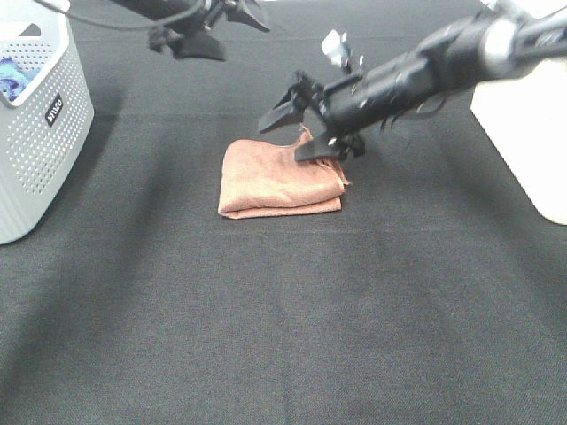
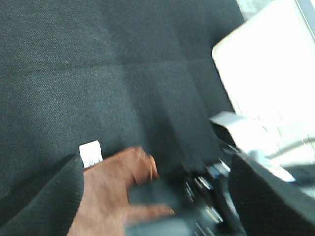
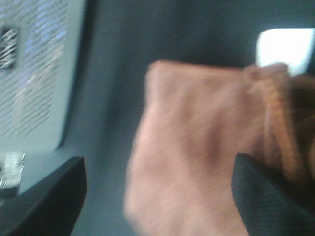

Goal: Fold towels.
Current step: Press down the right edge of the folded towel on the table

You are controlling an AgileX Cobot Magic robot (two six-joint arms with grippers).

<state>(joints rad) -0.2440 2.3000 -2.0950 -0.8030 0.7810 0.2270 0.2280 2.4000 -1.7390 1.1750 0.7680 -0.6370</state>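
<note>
The reddish-brown towel [image 1: 279,177] lies folded into a small rectangle in the middle of the black table. My right gripper [image 1: 297,131] is open over the towel's far right corner, and its lower finger [image 1: 316,149] touches the bunched cloth there. In the right wrist view the towel [image 3: 197,147] fills the space between the spread fingers. My left gripper [image 1: 217,27] is open and empty, raised above the table's far side behind the towel. The left wrist view shows the towel's corner [image 2: 113,196] and its white tag [image 2: 91,153].
A white perforated basket [image 1: 44,124] with a blue cloth [image 1: 13,75] inside stands at the left edge. A white box [image 1: 523,133] stands at the right edge and also shows in the left wrist view [image 2: 266,73]. Black cloth [image 1: 283,336] covers the table.
</note>
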